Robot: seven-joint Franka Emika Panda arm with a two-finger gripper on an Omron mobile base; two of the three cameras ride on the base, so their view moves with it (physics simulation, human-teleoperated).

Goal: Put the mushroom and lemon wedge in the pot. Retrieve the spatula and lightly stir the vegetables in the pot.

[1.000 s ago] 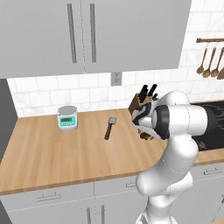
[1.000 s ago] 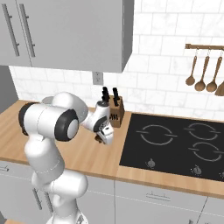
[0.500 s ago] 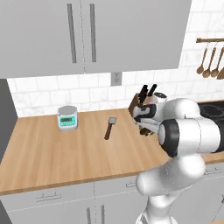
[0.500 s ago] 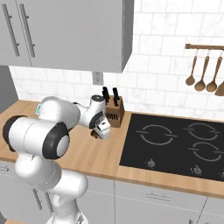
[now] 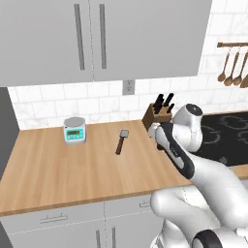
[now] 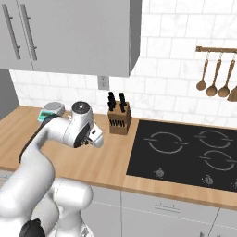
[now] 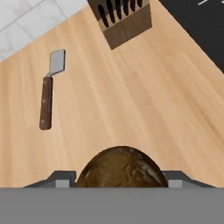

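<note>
Mushroom (image 7: 121,168) sits closest to the hand camera, its rounded brown cap filling the lower middle of that view, with the two dark tips of the pincer (image 7: 118,178) showing at either side of it. The pincer is clamped on the mushroom, which hangs above the bare wood of the desk (image 7: 144,105). In the left base view the pincer (image 5: 156,137) is at the end of the white arm, just in front of the knife block (image 5: 158,112); in the right base view the pincer (image 6: 96,137) is over the desk (image 6: 109,159), left of the hob (image 6: 185,152).

Farther along the desk in the hand view lies the spatula (image 7: 49,87), flat on the wood, its grey squarish blade pointing away toward the tiled wall and its brown handle pointing back toward the camera. It lies well apart from the mushroom. The left base view shows the spatula (image 5: 120,141) between the knife block and a small scale (image 5: 74,130) with a green front, which stands near the wall. The right base view shows the scale (image 6: 50,111) behind the arm.

Beyond the spatula, the knife block (image 7: 124,19) stands upright against the wall, black handles rising from its slots. Wooden spoons (image 6: 214,76) hang from a rail on the tiles above the hob.
</note>
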